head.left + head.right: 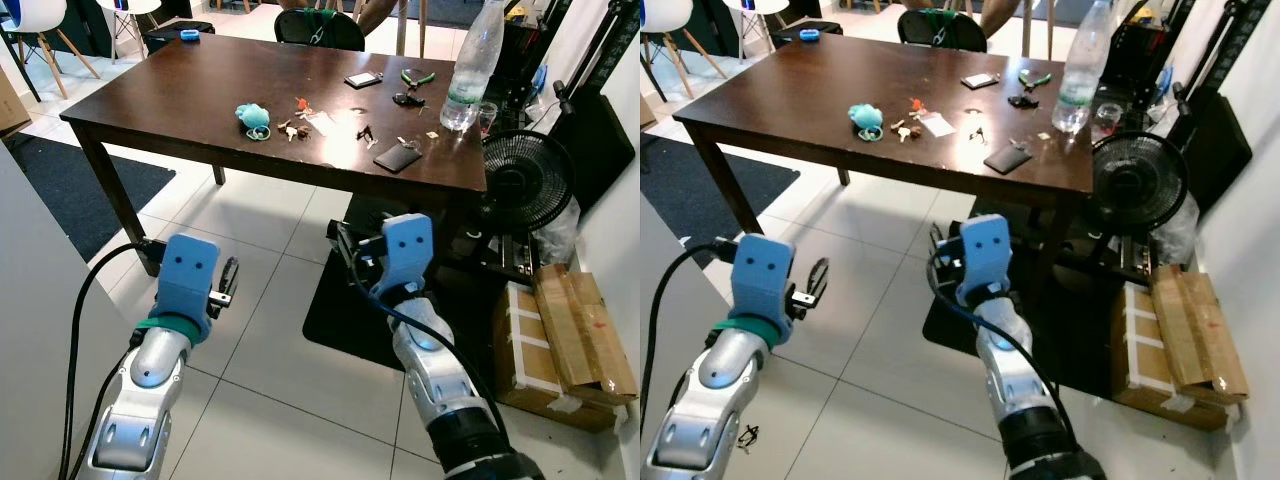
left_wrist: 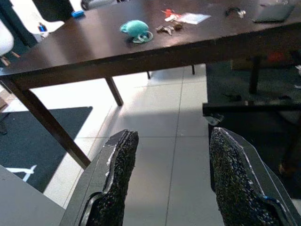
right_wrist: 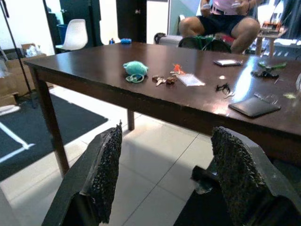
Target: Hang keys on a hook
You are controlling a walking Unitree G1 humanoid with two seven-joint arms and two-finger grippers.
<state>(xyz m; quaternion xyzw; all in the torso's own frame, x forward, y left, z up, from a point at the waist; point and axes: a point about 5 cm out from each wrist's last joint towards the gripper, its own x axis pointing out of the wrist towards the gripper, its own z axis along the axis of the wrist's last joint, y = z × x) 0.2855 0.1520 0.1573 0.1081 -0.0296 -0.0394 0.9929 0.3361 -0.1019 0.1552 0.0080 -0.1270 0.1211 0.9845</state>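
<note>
Left wrist view: left gripper (image 2: 171, 176) fingers stood wide apart, empty, above white floor tile (image 2: 155, 136). Right gripper (image 3: 164, 176) likewise spread, holding nothing, higher than the table top. Both hung short of the dark wooden table (image 1: 190, 100). Keys (image 1: 291, 129) lay mid-table, just beside a teal keychain toy (image 1: 253, 117). Clear plastic bottle (image 1: 472, 70) stood upright at the far right; black wallet (image 1: 398, 157) lay near the front edge.

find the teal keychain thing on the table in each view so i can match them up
Left eye view: teal keychain, left-centre of the dark table.
Right eye view: teal keychain, again left of the table's middle.
Left wrist view, on the tabletop beyond the left tool's fingers.
Right wrist view, on the tabletop beyond the right tool's fingers.
Shared landmark: the bunch of keys lying beside it.
</note>
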